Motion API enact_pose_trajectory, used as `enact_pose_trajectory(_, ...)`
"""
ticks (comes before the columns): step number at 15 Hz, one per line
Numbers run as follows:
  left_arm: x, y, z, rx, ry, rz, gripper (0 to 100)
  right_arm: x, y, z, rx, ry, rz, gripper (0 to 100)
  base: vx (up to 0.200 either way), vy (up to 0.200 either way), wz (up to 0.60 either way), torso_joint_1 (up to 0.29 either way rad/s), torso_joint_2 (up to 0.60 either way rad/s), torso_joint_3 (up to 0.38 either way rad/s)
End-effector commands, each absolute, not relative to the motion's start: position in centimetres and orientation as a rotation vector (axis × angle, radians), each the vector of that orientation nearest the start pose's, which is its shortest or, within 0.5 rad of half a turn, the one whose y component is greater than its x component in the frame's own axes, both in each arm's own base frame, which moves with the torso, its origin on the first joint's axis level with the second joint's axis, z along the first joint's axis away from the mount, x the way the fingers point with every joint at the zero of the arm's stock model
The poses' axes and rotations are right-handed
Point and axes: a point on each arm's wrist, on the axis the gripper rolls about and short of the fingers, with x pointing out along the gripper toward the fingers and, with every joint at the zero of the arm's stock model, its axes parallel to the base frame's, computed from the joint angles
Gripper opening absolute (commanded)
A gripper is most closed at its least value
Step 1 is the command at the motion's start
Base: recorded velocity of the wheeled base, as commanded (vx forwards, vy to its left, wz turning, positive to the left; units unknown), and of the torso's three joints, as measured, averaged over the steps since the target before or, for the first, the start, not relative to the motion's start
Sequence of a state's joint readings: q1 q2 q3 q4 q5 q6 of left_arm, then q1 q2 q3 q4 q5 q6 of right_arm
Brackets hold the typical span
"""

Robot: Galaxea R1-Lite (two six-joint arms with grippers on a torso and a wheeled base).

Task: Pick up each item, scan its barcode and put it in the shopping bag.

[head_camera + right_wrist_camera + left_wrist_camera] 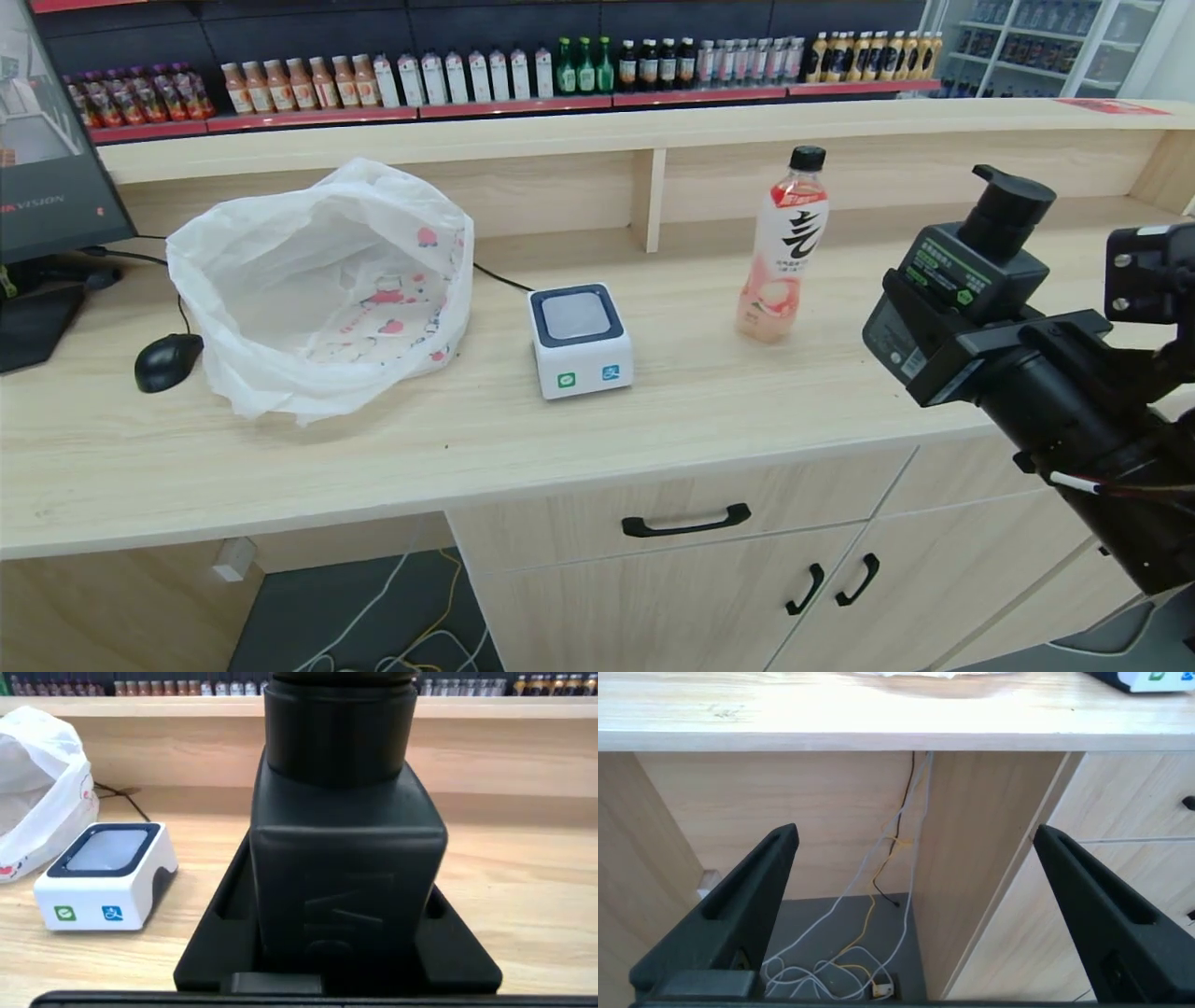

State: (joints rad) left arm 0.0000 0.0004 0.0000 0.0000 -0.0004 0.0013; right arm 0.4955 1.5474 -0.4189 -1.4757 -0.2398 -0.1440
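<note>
One black bottle (pixel 980 271), perhaps pump-topped, fast in the right gripper (pixel 920 331); left gripper (pixel 915 840) wide in front of the counter (pixel 738 719).

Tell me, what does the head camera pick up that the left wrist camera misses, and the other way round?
Head camera adds: the white plastic shopping bag, the pink drink bottle with a black cap, the black computer mouse, and the right pincer shut on a black square pump bottle.
Left wrist camera adds: the left pincer, open, in front of the counter.
Both share: the light wooden counter, the white box scanner (just a corner from the wrist), and loose cables on the floor beneath.
</note>
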Motion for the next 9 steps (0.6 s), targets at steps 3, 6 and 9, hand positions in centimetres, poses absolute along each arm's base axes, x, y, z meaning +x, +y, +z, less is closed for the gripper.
enact_pose_trajectory(3,-2.3,0.0,7.5,0.002,0.000,0.000,100,21.0,10.8,20.7,0.008,-0.329,0.241,0,0.000,0.200,0.00,0.007,0.00,-0.001)
enact_pose_trajectory(6,-2.3,0.0,7.5,0.002,0.002,0.000,100,20.8,11.7,20.5,0.013,-0.321,0.280,0,0.000,0.200,0.00,-0.001,0.00,0.002)
enact_pose_trajectory(9,-2.3,0.0,7.5,0.002,0.000,0.000,100,20.8,12.2,21.0,0.026,-0.341,0.296,0,0.000,0.200,0.00,0.002,0.01,-0.001)
